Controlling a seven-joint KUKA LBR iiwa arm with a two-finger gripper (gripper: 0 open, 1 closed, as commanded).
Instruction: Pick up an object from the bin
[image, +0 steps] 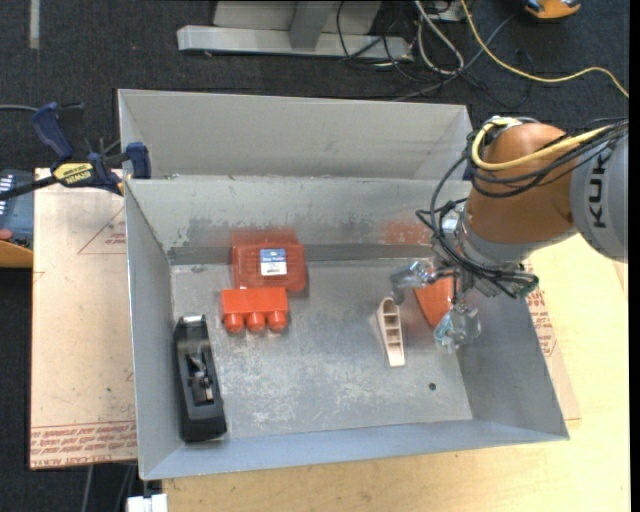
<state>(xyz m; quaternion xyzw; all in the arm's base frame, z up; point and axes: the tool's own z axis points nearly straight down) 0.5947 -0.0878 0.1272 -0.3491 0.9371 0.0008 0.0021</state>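
Wedge (432, 296) in orange-red, small and triangular, lies on the grey floor of the bin (300, 440). It is in the right-hand part, close to the foot of the right sloping wall. Its long axis runs from far to near. The broad end faces the far wall, and the narrow end points toward the near wall, leaning a little to the right. The jaws are spread wide, with the wedge in the gap between them. One of the metal fingertips (455, 328) sits just past the narrow end on the near right, the other off the broad end on the far left. Whether either tip touches the wedge cannot be told. Above them the arm (520, 180), under a rounded orange cover wrapped with black cables, reaches in over the bin's right rim.

Just left of the wedge lies a cream slatted piece (392, 334), long and narrow. Its long axis also runs far to near, with the near end angled slightly right. Well apart, in the left half of the floor, a square orange-red box (268, 264) with a small blue and white label rests at the foot of the far wall. Just in front of it lies an orange-red block (254, 311) with three rounded knobs along its near side. Nearer the left wall a black oblong tool (198, 380) lies lengthwise, far to near. The bin stands on a pale wooden bench (350, 485).
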